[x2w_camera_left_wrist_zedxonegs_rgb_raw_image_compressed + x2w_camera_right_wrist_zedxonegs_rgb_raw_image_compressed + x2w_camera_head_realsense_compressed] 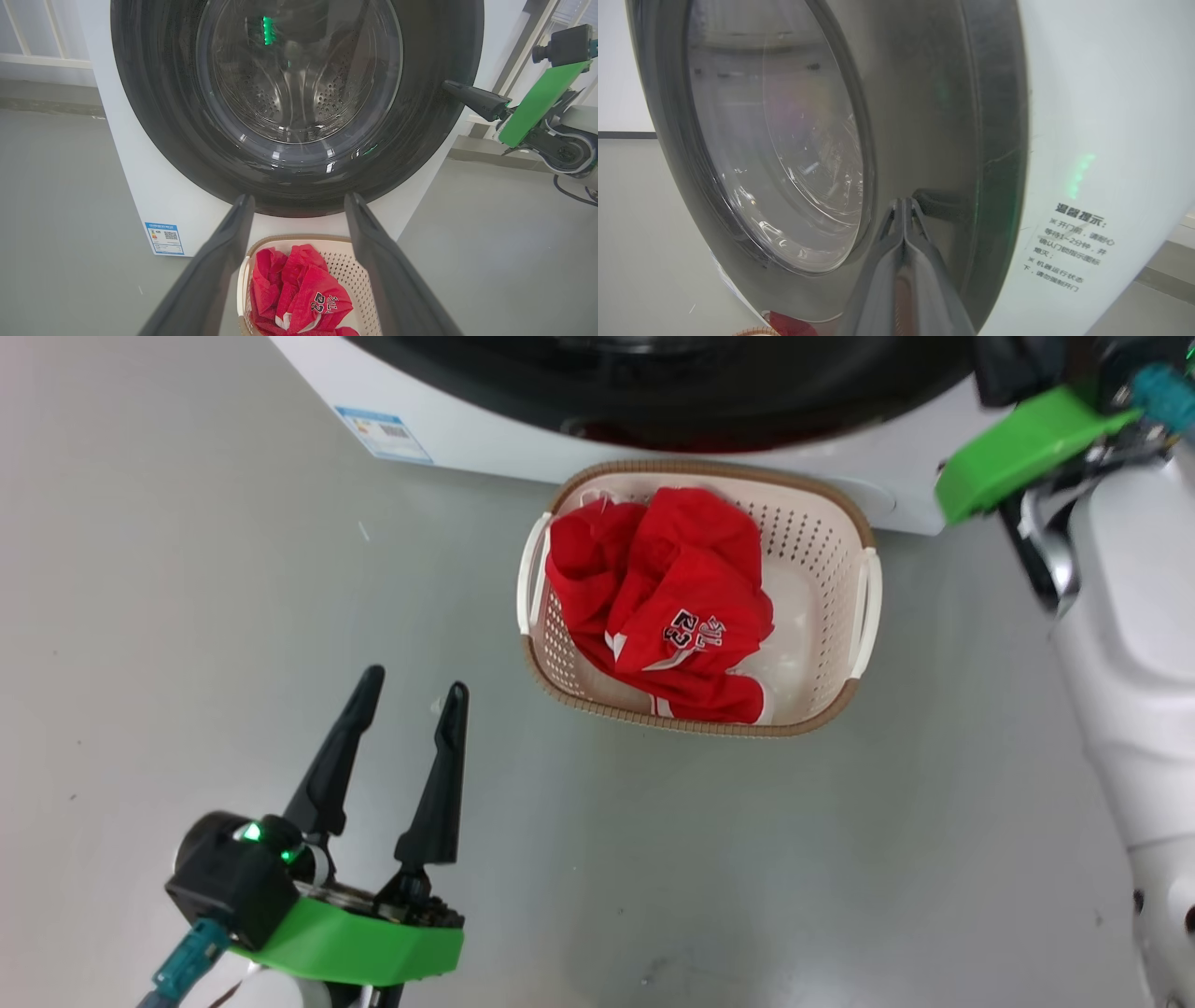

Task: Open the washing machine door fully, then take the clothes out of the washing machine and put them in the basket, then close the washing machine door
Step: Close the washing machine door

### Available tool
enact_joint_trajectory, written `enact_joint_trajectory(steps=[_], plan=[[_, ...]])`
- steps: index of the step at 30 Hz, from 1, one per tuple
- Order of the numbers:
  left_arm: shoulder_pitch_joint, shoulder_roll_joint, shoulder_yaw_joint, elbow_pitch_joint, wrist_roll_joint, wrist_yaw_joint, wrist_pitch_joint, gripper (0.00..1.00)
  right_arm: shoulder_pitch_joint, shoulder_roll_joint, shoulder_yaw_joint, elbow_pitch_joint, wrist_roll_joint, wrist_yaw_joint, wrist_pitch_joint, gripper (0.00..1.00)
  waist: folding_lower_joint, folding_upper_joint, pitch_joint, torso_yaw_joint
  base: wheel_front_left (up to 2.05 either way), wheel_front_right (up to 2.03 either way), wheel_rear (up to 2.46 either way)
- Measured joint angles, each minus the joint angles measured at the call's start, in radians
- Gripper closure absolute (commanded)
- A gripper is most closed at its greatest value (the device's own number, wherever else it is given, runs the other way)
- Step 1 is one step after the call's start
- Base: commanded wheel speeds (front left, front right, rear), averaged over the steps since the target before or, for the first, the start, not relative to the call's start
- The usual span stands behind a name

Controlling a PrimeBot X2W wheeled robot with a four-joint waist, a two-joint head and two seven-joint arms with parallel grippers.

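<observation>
Closing is your step now: the right gripper (903, 201), fingers pressed together, has its tips at the washing machine door (784, 154) rim. The clothes (672, 597) lie in the basket (709, 467) just before the washing machine (187, 219). The left gripper (415, 681) hangs spread and empty. Next, you likely push until it latches.

Red clothes (686, 588) crumpled in cream basket (822, 537), before white washing machine (163, 205), glossy black door (420, 140) shut

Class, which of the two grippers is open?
The left gripper, fingers spread apart; the right gripper is shut, its tip at the washing machine door.
</observation>
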Motion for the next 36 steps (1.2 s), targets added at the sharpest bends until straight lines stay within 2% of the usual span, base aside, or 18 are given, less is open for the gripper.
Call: enact_joint_trajectory(steps=[9,25,26,27,28,29,36], plan=[[-0.015,-0.013,0.007,-0.024,0.002,-0.009,-0.001,0.00,-0.110,0.014,0.001,0.074,-0.022,0.013,-0.005,1.00,0.0000,0.0000,0.043,0.006,0.00,0.00,0.00],[-0.028,-0.020,0.036,-0.020,0.009,-0.018,-0.001,0.00,-0.106,0.028,0.039,0.096,0.014,0.008,-0.004,0.98,0.0001,0.0000,0.025,-0.039,0.00,0.00,0.00],[-0.028,-0.020,0.038,-0.018,0.007,-0.018,-0.001,0.00,-0.098,0.027,0.042,0.095,0.021,0.007,-0.004,0.85,0.0000,0.0000,0.022,-0.043,0.00,0.00,0.00],[-0.028,-0.021,0.040,-0.016,0.007,-0.018,-0.001,0.00,-0.089,0.027,0.046,0.092,0.036,0.006,-0.004,0.62,0.0000,0.0000,0.018,-0.048,0.00,0.00,0.00],[-0.028,-0.021,0.042,-0.013,0.006,-0.018,-0.001,0.00,-0.077,0.027,0.048,0.085,0.047,0.002,-0.004,0.22,0.0000,0.0000,0.014,-0.052,0.00,0.00,0.00],[-0.028,-0.022,0.045,-0.011,0.005,-0.018,-0.001,0.00,-0.062,0.027,0.051,0.073,0.052,0.002,-0.004,0.00,0.0000,0.0000,0.010,-0.057,0.00,0.00,0.00],[-0.026,-0.023,0.057,0.007,-0.001,-0.019,-0.001,0.00,0.095,0.060,0.056,-0.022,0.074,0.002,-0.004,0.00,0.0000,0.0000,-0.027,-0.096,0.00,0.00,0.00]])
